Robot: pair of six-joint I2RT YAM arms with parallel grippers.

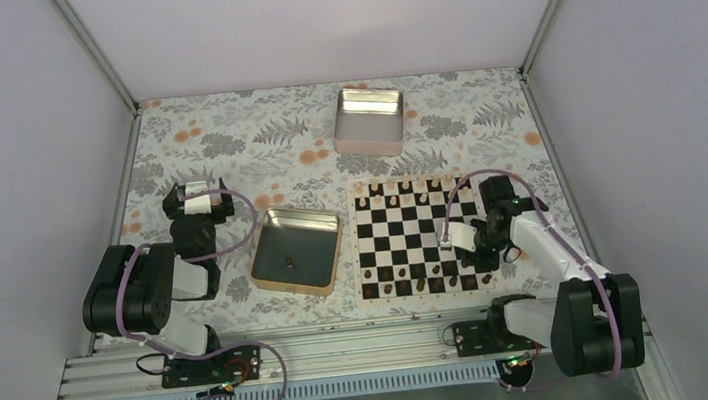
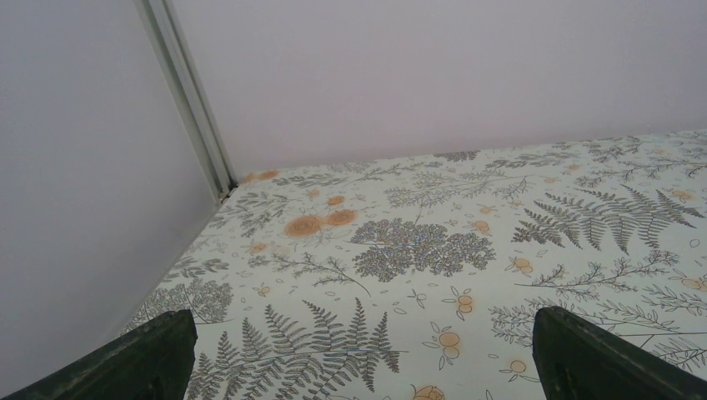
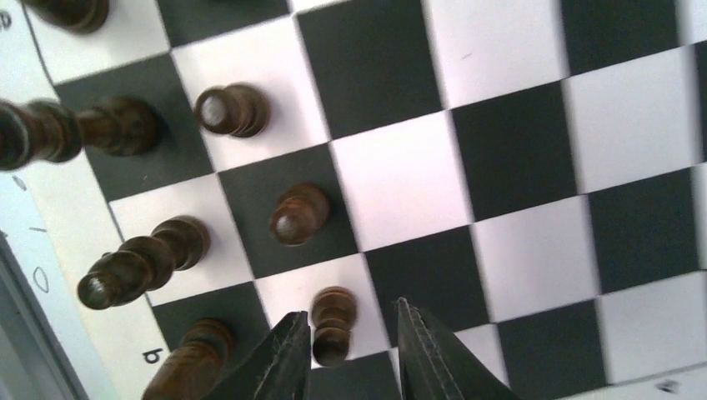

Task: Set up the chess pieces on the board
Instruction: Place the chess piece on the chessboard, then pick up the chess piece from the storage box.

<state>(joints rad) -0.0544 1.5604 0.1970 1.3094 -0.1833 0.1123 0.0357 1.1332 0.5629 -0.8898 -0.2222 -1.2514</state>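
Note:
The board point(image 1: 415, 229) lies right of centre, with dark brown chess pieces point(image 1: 417, 279) in its two near rows. My right gripper point(image 1: 465, 257) is low over the near right corner. In the right wrist view it point(image 3: 351, 310) is open around a standing dark pawn point(image 3: 333, 319) on a white square. The pawn is close to the left finger point(image 3: 282, 357), with a gap to the right finger point(image 3: 433, 350). Other dark pieces point(image 3: 296, 214) stand nearby. One dark piece point(image 1: 289, 262) lies in the gold-rimmed tray point(image 1: 265, 238). My left gripper point(image 2: 364, 321) is open and empty over the floral cloth.
A silver tin point(image 1: 370, 118) stands at the back, behind the board. Pale pieces point(image 1: 399, 187) line the board's far row. The left arm point(image 1: 194, 228) is folded at the left, beside the tray. White walls close the table on three sides.

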